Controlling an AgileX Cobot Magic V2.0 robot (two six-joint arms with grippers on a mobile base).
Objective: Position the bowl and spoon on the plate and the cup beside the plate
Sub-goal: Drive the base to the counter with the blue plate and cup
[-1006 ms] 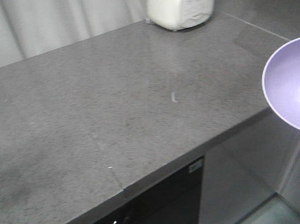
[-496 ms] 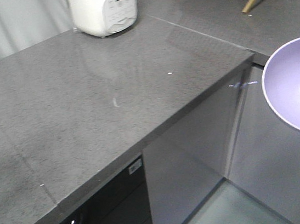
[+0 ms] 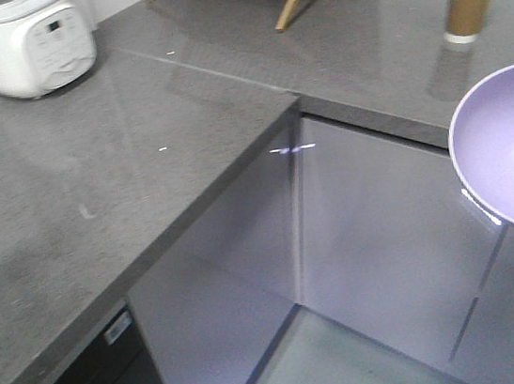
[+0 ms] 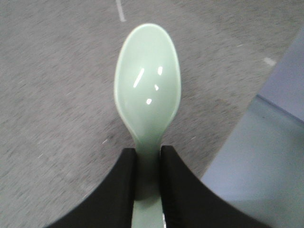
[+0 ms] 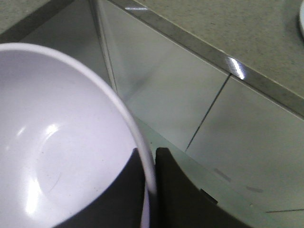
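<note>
Two tight grips: left fingers [image 4: 110,194] on spoon [image 4: 148,90], right fingers [image 5: 185,199] on bowl [image 5: 61,142] rim, beyond counter [image 5: 237,28] edge.

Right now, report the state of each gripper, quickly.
Left gripper: shut on the spoon, pinching its handle.
Right gripper: shut on the bowl, pinching its rim.

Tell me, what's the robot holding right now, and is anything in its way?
Left fingers shut on spoon. Right fingers shut on bowl rim, bowl held in the air. Cup upright on counter ahead; plate not clearly in view.
</note>
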